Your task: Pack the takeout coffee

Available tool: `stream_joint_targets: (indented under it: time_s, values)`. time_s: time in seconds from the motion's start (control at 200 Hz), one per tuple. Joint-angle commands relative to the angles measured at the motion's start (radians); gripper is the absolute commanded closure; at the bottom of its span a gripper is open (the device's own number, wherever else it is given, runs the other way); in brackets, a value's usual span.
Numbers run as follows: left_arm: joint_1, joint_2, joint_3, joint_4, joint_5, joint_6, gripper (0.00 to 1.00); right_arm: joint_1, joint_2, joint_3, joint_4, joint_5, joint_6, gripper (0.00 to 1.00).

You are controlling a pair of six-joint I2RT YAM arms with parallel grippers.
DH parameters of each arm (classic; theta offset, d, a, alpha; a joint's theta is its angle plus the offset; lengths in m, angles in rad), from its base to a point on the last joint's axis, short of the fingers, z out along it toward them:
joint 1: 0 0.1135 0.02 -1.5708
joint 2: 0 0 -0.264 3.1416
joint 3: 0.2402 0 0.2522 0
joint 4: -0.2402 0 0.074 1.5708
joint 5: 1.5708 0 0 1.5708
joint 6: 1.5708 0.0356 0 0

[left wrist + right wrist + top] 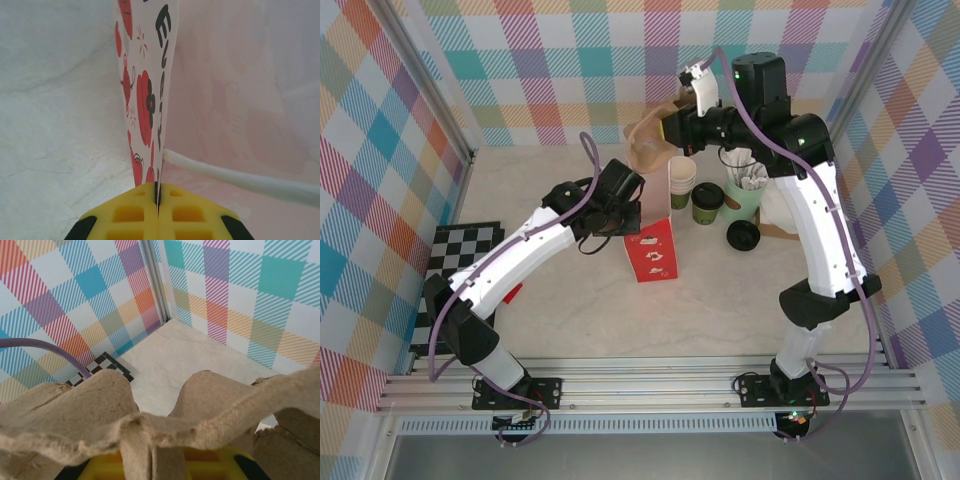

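As everything listed stands on it or hangs over it, the pale marbled bench (pixel 720 320) is entered first. A checkerboard mat (pixel 460 262) lies at its left edge.

Red-and-white paper bag (pixel 650 250): upright near mid-bench, mouth up. The left gripper (pixel 630 212) is clamped on its upper left wall. In the left wrist view the yellow pads (pixel 130 215) are pressed flat on the printed paper, and a white cord handle (pixel 240 176) runs off to the right. Judged purpose: to steady the bag and keep its mouth open for loading.

Moulded-pulp cup carrier (pixel 645 145): brown, held clear of the bench behind the bag. The right gripper (pixel 672 128) is closed on its edge, and in the right wrist view the pulp ridges (pixel 165 425) lie across the yellow fingers. It is probably raised for transfer toward the bag or the cup, but which one cannot be told.

Mint-green pot (pixel 748 195): holds white sachets and stands beside the right arm.

Stack of lidless cups (pixel 682 178): just behind the bag's far right corner.

Takeout coffee (pixel 707 205): dark-topped and green-sided, standing between the stack and the pot. Neither gripper touches it, and it is not yet packed.

Round black lid (pixel 742 236): on the bench just in front of the pot. Whether it is loose cannot be told.
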Motion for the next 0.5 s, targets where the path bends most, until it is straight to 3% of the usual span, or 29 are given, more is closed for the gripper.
stream_joint_targets:
  time_s: [0.0,0.255,0.4,0.495]
  values:
    - [0.016,-0.027,0.032,-0.08,0.138,0.25,1.0,0.0,0.006,0.035,-0.047,-0.009,0.02,1.0]
    - [0.12,-0.097,0.058,-0.1,0.282,0.394,1.0,-0.001,-0.028,0.019,-0.127,0.074,0.08,1.0]
    - [0.128,-0.091,0.046,-0.138,0.436,0.505,1.0,-0.001,-0.054,-0.032,-0.132,0.069,0.136,1.0]
    - [0.128,-0.048,0.066,-0.19,0.445,0.554,1.0,-0.003,-0.069,-0.066,-0.15,0.052,0.161,1.0]
